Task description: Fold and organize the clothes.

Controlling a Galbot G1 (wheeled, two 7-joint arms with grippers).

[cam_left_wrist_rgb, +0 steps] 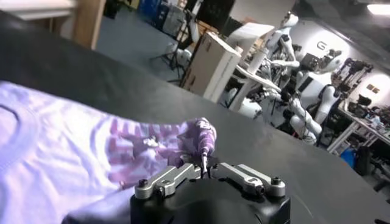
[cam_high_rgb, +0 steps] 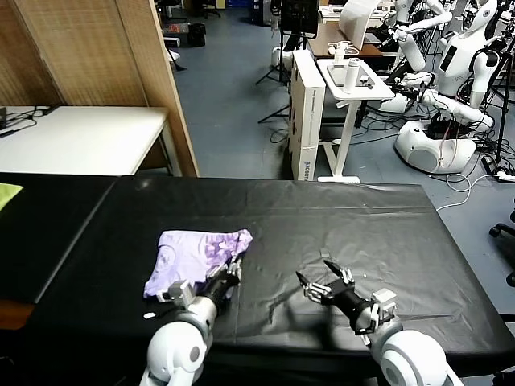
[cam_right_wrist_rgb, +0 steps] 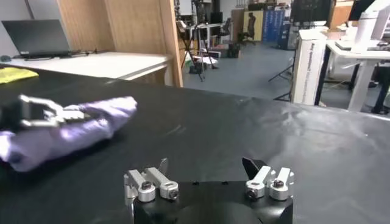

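The pale lavender T-shirt (cam_high_rgb: 191, 256) lies bunched on the black table (cam_high_rgb: 354, 217), left of centre, with its purple-and-white print showing at its right end. My left gripper (cam_high_rgb: 234, 270) is at the shirt's right edge, shut on a fold of the printed cloth (cam_left_wrist_rgb: 201, 131). The shirt fills the left side of the left wrist view (cam_left_wrist_rgb: 55, 152), with the left gripper (cam_left_wrist_rgb: 203, 162) at its corner. My right gripper (cam_high_rgb: 320, 283) is open and empty, low over bare table to the right of the shirt. The right wrist view shows the right gripper (cam_right_wrist_rgb: 207, 163) and the shirt (cam_right_wrist_rgb: 67, 131) farther off.
A yellow-green cloth scrap (cam_high_rgb: 8, 194) lies at the far left edge, also in the right wrist view (cam_right_wrist_rgb: 15, 73). A white desk (cam_high_rgb: 80, 133) and wooden panels stand behind at left. A white cart (cam_high_rgb: 350, 80) and other robots (cam_high_rgb: 438, 121) stand beyond the table.
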